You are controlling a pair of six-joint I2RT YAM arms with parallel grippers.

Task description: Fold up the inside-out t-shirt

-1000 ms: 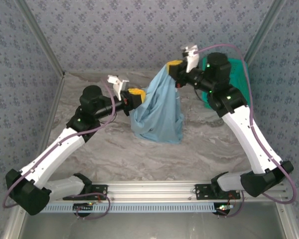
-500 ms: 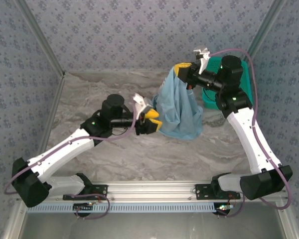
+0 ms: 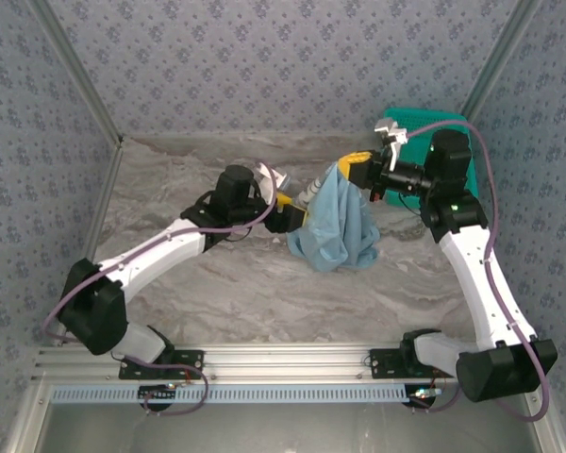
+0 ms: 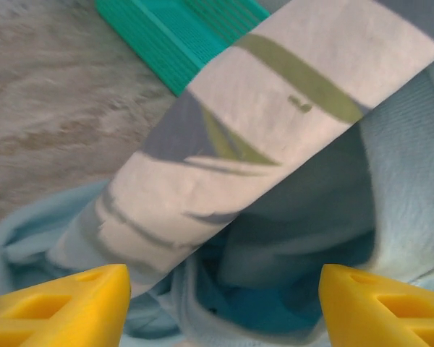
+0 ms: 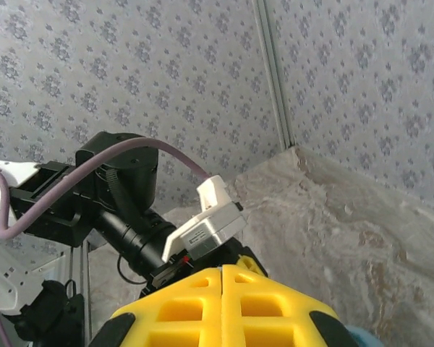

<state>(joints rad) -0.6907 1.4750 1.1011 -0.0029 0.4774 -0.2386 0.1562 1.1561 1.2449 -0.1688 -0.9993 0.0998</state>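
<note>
Light-blue soft cloth t-shirt (image 3: 335, 222) hangs bunched beside the teal plastic mesh basket (image 3: 410, 118), long axis roughly upright, its top clamped in the right gripper (image 3: 351, 165). The left gripper (image 3: 294, 215), jaws apart, faces its lower opening.

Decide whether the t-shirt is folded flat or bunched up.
Bunched, not folded: the t-shirt hangs from the shut right claw, lower end crumpled on the table.

Soft matt cloth t-shirt (image 3: 338, 225)

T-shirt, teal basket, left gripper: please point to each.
t-shirt (image 3: 338, 226), top view, middle of the cloth.
teal basket (image 3: 424, 120), top view, its rim.
left gripper (image 4: 224, 282), left wrist view, midway between yellow fingers.
</note>
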